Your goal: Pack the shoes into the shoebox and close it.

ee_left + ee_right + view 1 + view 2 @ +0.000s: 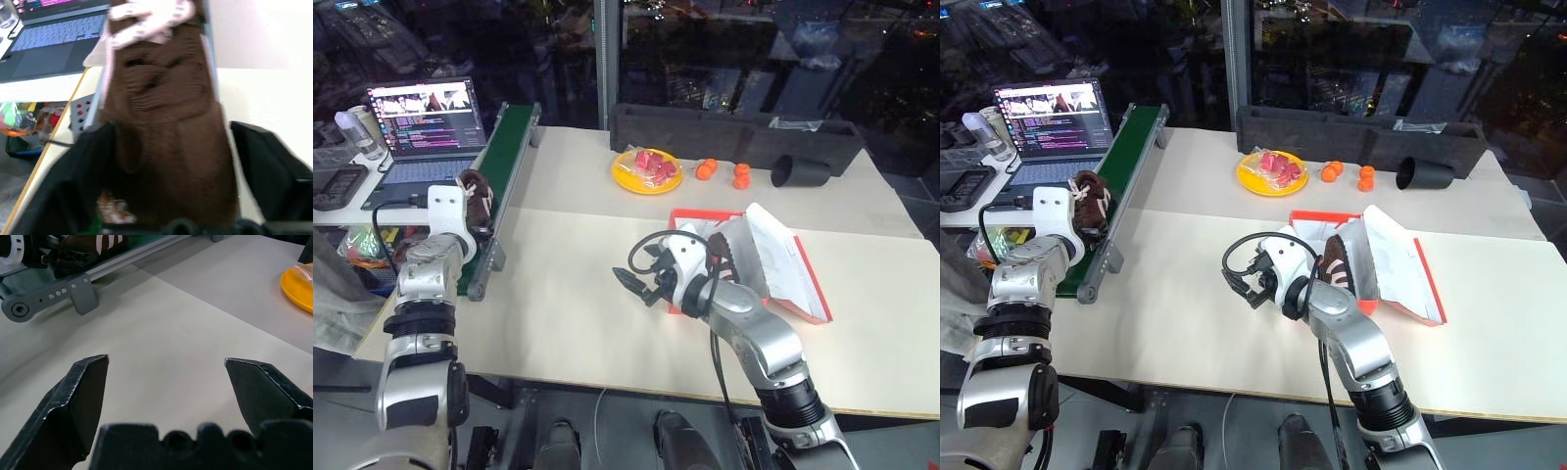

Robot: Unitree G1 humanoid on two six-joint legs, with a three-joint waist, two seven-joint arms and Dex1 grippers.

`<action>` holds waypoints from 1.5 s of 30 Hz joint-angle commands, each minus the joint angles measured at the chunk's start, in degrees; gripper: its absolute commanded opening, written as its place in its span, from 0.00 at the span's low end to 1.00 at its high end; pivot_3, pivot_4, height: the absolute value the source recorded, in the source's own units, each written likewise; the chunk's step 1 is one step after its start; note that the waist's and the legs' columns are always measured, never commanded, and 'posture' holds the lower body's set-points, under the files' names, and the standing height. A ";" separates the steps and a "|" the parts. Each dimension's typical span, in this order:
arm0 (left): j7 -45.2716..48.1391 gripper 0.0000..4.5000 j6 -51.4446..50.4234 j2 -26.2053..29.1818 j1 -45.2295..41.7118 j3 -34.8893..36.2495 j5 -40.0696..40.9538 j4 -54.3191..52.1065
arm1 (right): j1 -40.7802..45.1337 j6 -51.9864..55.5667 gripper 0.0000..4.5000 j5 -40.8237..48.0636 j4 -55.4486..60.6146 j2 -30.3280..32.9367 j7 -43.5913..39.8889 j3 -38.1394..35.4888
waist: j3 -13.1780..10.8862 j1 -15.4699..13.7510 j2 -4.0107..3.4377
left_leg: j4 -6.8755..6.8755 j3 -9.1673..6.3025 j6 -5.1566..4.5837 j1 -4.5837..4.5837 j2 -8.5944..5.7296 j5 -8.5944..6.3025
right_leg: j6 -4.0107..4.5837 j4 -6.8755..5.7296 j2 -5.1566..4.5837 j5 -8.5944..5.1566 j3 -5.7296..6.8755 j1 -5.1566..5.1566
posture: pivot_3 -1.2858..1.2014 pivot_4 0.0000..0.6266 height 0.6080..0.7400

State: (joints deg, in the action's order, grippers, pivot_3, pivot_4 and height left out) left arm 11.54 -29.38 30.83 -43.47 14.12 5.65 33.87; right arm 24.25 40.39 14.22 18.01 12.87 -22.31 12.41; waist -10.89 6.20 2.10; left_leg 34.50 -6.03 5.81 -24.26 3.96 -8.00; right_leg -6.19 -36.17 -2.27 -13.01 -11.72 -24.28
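Note:
One dark brown shoe (475, 191) with white laces lies on the green conveyor belt (509, 147) at the left. My left gripper (171, 126) has a black finger at each side of this shoe and is closing on it. The red-orange shoebox (808, 294) sits right of centre on the table, its lid (773, 259) raised and showing its white inside. A second brown shoe (1337, 259) rests in the box. My right gripper (636, 279) hovers open over bare table just left of the box, with nothing between its fingers (78, 396).
A laptop (426, 117) stands left of the conveyor. At the back are a yellow plate (647, 171) with red pieces, small orange items (741, 176), a black cup (800, 171) on its side and a long black tray (734, 132).

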 commanded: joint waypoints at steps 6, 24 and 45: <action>-0.75 0.64 3.53 -2.98 -0.98 3.15 3.58 -3.46 | 1.59 0.02 1.00 0.55 2.02 -0.68 0.53 -2.10 | 0.00 -0.71 0.00 | -0.03 0.00 0.00 -0.04 0.00 0.00 | -0.10 0.01 0.00 0.01 0.02 -0.03 | 0.52 0.24 1.00; 5.54 0.64 4.50 -13.98 0.48 3.20 18.75 -24.41 | 6.40 4.85 1.00 8.47 -0.12 -8.13 7.44 -15.92 | 0.00 0.07 0.03 | -0.09 0.00 0.00 -0.18 0.00 0.01 | -0.11 0.13 -0.06 0.02 0.07 -0.09 | 0.52 0.24 1.00; -1.45 0.99 8.04 -8.86 2.14 -6.77 0.95 -11.13 | 4.80 6.07 1.00 9.19 0.73 -6.32 9.07 -15.04 | 0.00 0.88 0.03 | -0.22 0.00 0.00 -0.27 0.00 0.01 | -0.10 0.16 -0.06 -0.03 0.07 -0.23 | 0.52 0.24 1.00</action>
State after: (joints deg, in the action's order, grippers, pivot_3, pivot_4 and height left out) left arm 10.57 -23.58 21.73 -39.81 6.64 7.01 23.45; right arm 28.39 46.48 22.76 16.35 6.29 -13.43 -2.68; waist -10.89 7.07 2.12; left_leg 34.27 -6.03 5.81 -24.53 3.96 -7.99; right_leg -6.29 -36.02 -2.33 -13.04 -11.65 -24.50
